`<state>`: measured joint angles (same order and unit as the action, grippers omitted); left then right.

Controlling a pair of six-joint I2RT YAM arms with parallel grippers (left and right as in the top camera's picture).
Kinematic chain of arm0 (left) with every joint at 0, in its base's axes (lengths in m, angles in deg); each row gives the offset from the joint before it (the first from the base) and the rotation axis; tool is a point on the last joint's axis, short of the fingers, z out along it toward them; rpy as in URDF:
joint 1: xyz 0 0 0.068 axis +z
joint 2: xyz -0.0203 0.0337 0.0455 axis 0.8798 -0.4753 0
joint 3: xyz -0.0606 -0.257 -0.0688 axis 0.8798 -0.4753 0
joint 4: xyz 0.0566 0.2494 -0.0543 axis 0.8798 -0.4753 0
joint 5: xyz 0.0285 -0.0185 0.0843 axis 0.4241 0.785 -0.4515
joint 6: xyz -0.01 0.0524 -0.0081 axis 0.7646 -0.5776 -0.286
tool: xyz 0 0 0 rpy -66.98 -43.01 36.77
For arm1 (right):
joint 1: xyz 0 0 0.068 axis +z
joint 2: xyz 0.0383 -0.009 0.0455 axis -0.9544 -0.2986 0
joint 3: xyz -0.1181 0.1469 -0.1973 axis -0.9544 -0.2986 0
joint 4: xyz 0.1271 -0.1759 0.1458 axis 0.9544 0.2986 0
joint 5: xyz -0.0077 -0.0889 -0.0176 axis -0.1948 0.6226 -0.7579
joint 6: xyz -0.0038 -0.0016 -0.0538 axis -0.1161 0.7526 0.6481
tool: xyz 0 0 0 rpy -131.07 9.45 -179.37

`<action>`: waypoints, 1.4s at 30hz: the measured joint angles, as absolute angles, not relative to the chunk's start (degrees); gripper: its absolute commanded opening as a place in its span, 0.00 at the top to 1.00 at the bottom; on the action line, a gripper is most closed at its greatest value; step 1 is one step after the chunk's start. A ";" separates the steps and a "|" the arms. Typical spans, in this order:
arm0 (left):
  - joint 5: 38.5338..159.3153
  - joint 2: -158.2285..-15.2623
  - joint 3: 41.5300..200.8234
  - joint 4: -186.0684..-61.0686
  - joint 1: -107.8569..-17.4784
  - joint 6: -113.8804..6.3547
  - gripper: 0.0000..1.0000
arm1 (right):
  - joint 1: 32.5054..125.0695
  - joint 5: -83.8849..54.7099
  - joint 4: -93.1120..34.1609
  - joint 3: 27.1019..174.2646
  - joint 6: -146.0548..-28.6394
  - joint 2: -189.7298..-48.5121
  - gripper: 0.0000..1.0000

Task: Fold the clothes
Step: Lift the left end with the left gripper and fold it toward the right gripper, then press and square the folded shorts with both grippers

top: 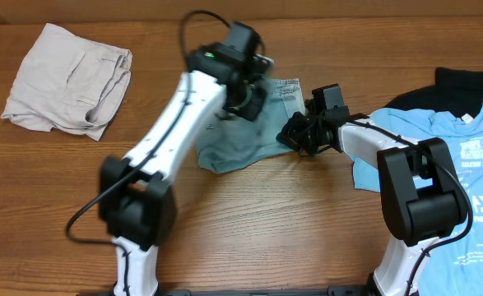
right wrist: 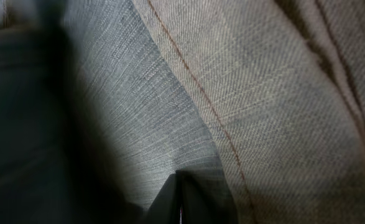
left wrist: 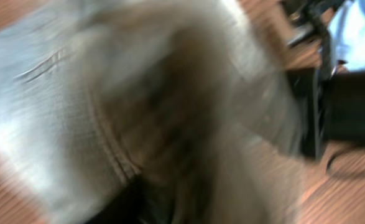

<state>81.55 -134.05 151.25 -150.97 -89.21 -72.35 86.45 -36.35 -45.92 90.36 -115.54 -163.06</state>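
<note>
Both arms reach inward — left tool (top: pixel 243 105) near right tool (top: pixel 294 134), jaws hidden.

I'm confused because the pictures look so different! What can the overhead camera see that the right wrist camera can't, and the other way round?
Only the overhead view shows the other clothes: beige shorts at the far left, a sky-blue T-shirt and a black garment at the right. Only the right wrist view shows fine weave and a reddish-brown stitched seam up close. Both show the light-blue denim shorts.
</note>
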 measured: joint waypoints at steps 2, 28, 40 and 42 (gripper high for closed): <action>83.08 -137.01 151.25 -148.78 -90.70 -71.76 0.13 | 86.47 -36.41 -45.92 90.36 -115.61 -163.06 0.94; 84.28 -134.69 157.09 -162.24 -77.02 -69.75 0.41 | 84.83 -37.81 -32.42 90.55 -91.08 -140.18 0.23; 85.72 -135.37 138.03 -153.57 -77.02 -70.58 0.64 | 87.58 -22.84 -23.89 90.55 -88.77 -151.28 0.87; 85.94 -135.41 134.77 -151.77 -76.99 -70.78 0.70 | 87.50 -22.55 -23.48 90.55 -88.83 -152.40 0.91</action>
